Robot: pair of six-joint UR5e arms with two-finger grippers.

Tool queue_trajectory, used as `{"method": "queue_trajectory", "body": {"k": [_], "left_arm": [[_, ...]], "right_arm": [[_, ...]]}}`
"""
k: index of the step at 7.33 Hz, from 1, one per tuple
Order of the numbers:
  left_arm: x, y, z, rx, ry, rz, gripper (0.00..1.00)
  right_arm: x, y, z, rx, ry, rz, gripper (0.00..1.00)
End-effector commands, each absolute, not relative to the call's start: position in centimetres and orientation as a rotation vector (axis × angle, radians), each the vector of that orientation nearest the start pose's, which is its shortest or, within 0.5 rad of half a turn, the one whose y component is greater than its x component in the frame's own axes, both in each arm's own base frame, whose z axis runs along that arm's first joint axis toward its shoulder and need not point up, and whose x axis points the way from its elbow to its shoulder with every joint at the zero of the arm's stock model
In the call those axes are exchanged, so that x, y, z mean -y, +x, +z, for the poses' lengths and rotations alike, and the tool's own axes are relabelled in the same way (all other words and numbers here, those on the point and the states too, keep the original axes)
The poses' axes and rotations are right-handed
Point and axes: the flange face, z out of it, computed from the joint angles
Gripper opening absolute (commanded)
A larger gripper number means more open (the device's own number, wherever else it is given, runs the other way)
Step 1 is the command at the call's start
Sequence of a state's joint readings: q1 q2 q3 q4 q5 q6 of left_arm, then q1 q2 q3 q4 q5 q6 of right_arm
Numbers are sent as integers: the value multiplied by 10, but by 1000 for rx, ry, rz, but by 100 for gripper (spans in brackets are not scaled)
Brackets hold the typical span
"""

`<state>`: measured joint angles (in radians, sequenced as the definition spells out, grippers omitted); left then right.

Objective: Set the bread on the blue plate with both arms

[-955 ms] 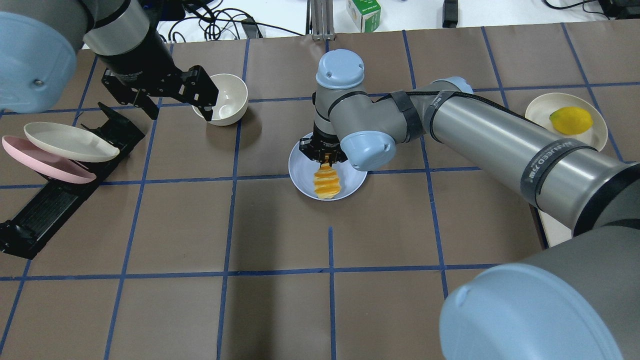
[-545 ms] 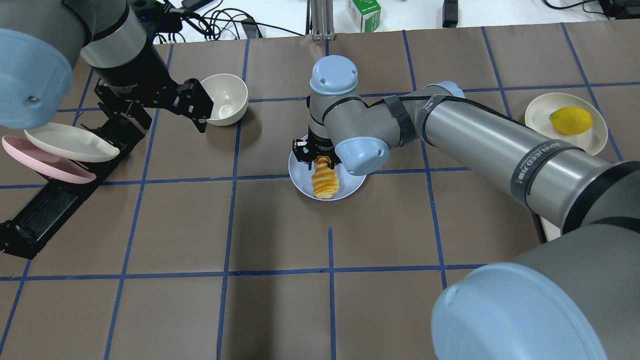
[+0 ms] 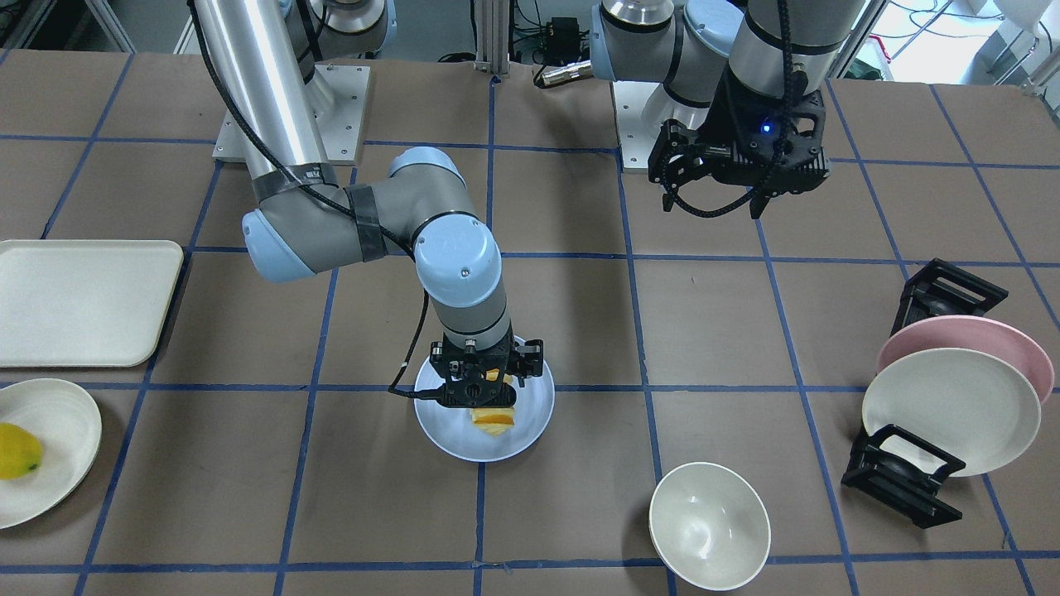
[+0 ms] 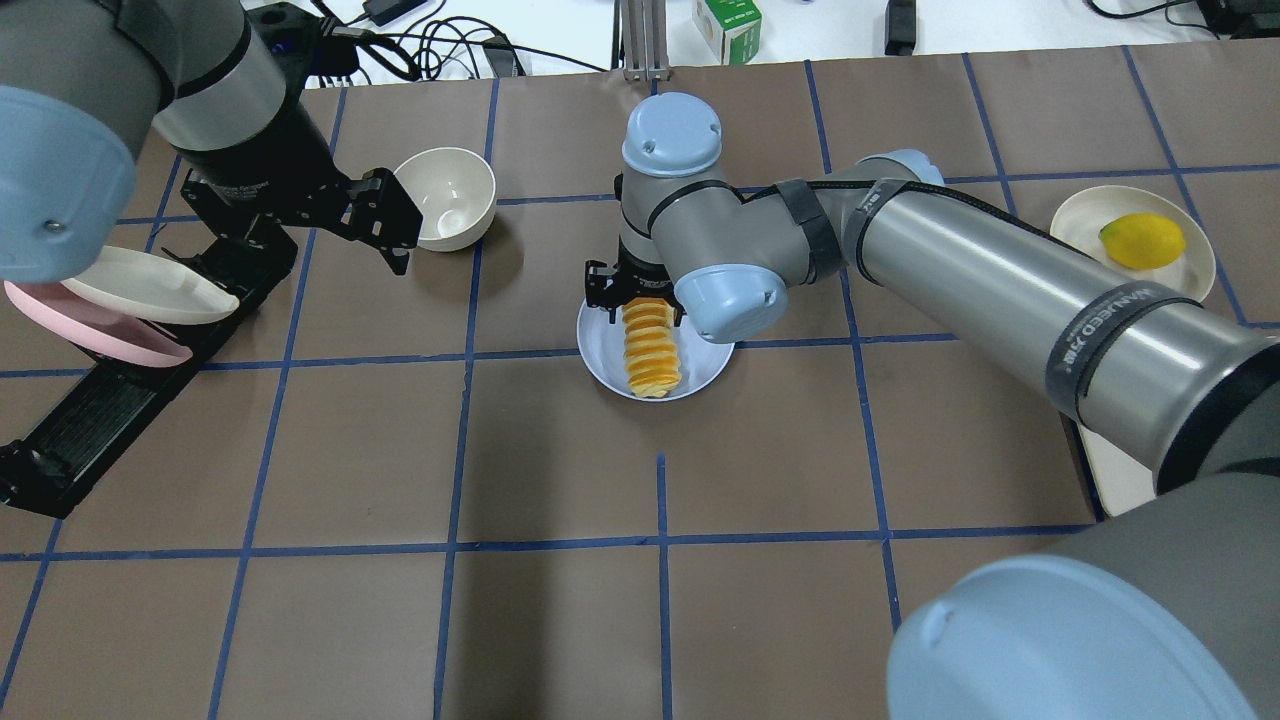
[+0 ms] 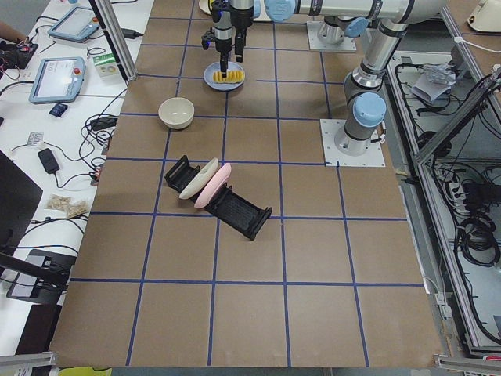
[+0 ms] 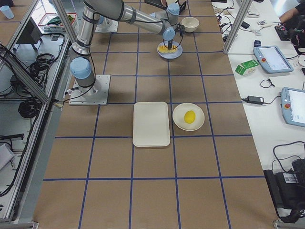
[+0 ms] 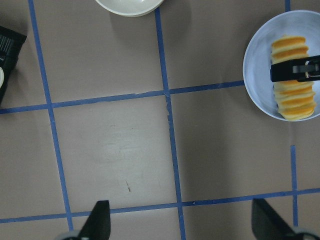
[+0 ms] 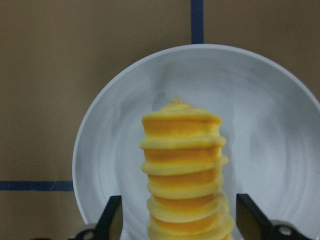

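The bread (image 4: 650, 352) lies flat on the blue plate (image 4: 604, 362), at the table's middle, reaching nearly from rim to rim. The right gripper (image 4: 640, 298) hangs upright over the loaf's far end, its fingers (image 8: 113, 220) spread on either side and clear of it. The left gripper (image 3: 712, 199) hovers with jaws apart near the bowl (image 4: 455, 195) and the plate rack (image 4: 120, 390).

You see the bread (image 4: 650, 350) now lying flat along the blue plate (image 4: 598, 345), no longer propped steeply under the right gripper (image 4: 636, 292). That gripper's fingers have let go and stand apart on either side of the loaf. The left gripper (image 3: 714, 194) has drawn back from the cream bowl (image 4: 452, 195) toward the black rack (image 4: 120, 400).
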<state>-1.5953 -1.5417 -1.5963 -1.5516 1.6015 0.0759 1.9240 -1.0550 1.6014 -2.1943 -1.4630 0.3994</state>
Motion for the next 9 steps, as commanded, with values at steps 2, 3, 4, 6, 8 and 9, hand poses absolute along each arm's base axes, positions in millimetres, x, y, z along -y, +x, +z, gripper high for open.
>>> {"method": "queue_trajectory", "body": {"k": [2, 3, 4, 6, 8, 9], "left_arm": [[479, -142, 493, -3107, 145, -37, 100], [479, -142, 494, -3103, 147, -44, 100], [479, -142, 495, -3103, 147, -46, 100], [478, -143, 494, -3113, 143, -42, 100], [476, -142, 493, -3111, 147, -42, 100], [476, -142, 493, -3110, 147, -40, 100]], "right_arm": [[560, 320, 287, -3044, 139, -19, 100], [562, 267, 324, -3066, 209, 20, 100], [551, 225, 366, -3070, 251, 53, 100], [533, 172, 420, -3066, 236, 3, 100], [513, 158, 446, -3124, 233, -13, 100], [514, 153, 451, -3118, 244, -24, 100]]}}
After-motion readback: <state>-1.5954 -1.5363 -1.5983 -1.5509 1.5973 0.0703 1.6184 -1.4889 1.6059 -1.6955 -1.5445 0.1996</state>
